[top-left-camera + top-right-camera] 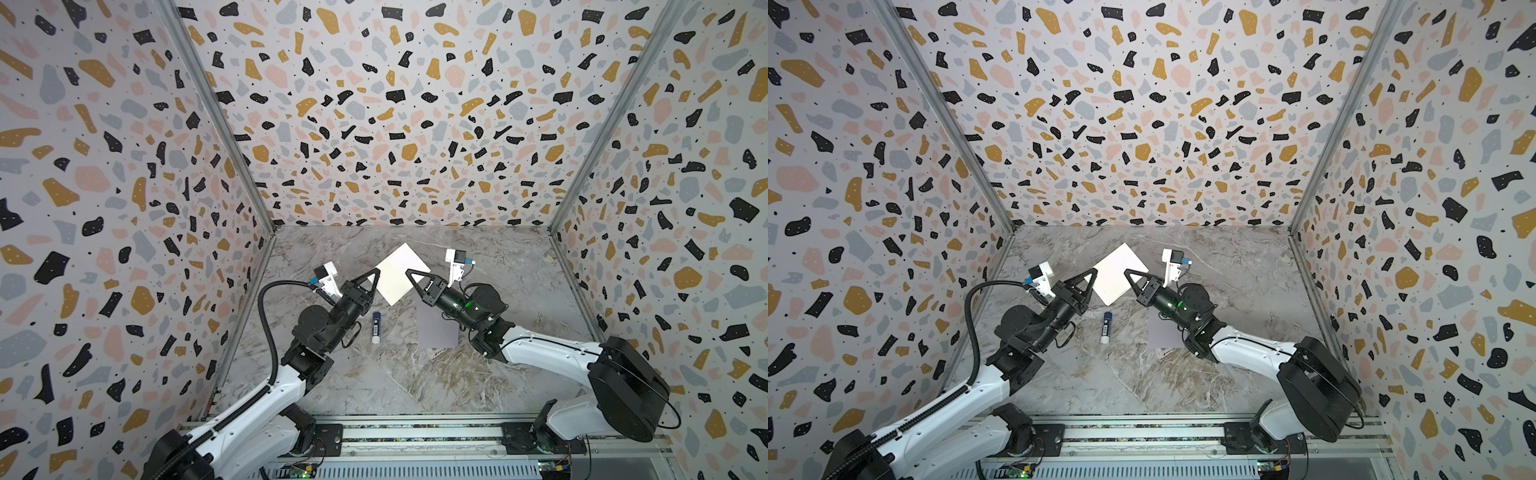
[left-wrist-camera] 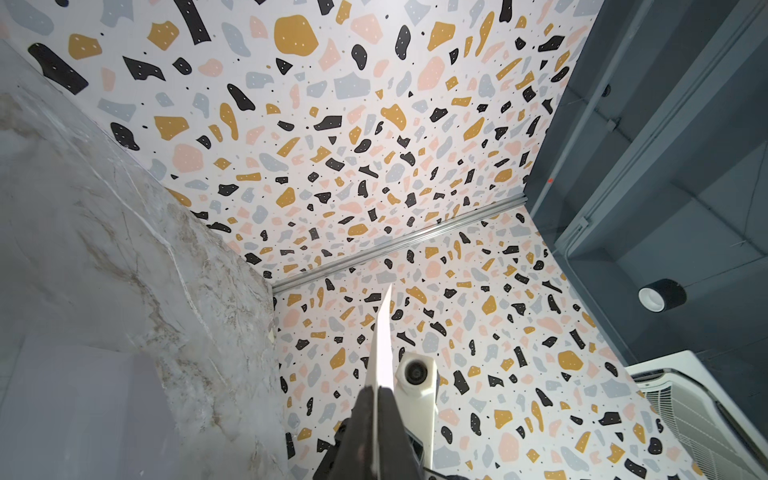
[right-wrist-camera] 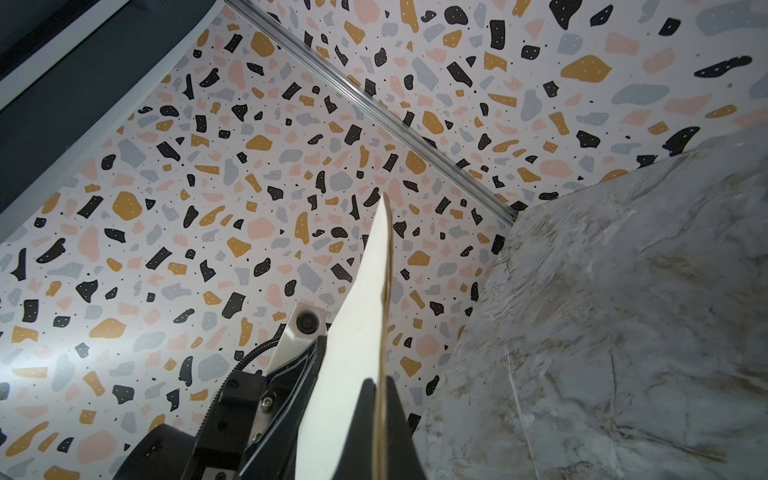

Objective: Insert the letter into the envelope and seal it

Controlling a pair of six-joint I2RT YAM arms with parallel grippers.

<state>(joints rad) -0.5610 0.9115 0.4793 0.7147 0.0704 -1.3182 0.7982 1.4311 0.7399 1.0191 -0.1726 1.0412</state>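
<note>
Letter [image 1: 401, 272]: thin rectangular sheet, held above the table between the two grippers; it sits as a diamond in both top views [image 1: 1119, 272]; the upper face is plain pale cream; the right wrist view [image 3: 361, 311] shows a tan-gold line along a slightly curled edge; the left wrist view [image 2: 384, 353] shows it nearly edge-on
Left gripper [image 1: 376, 274]: black triangular fingers [image 2: 363, 419] pinched closed on the letter's left corner, with the sheet running between them
Right gripper [image 1: 410, 273]: closed on the letter's right corner, paper clamped between both fingers [image 3: 397, 419]
Envelope [image 1: 436, 328]: plain grey-lavender rectangle, matte, flat on the table, partly under the right arm, on the near side of the letter
Glue stick [image 1: 376, 327]: small cylinder, white cap, dark blue body, lying flat between the left arm and the envelope; label print too small to read
Table [image 1: 374, 382]: grey marble pattern with brown and white veins
Walls [image 1: 395, 104]: pale terrazzo print, irregular black, ochre, pink and grey patches; metal strips in the corners
</note>
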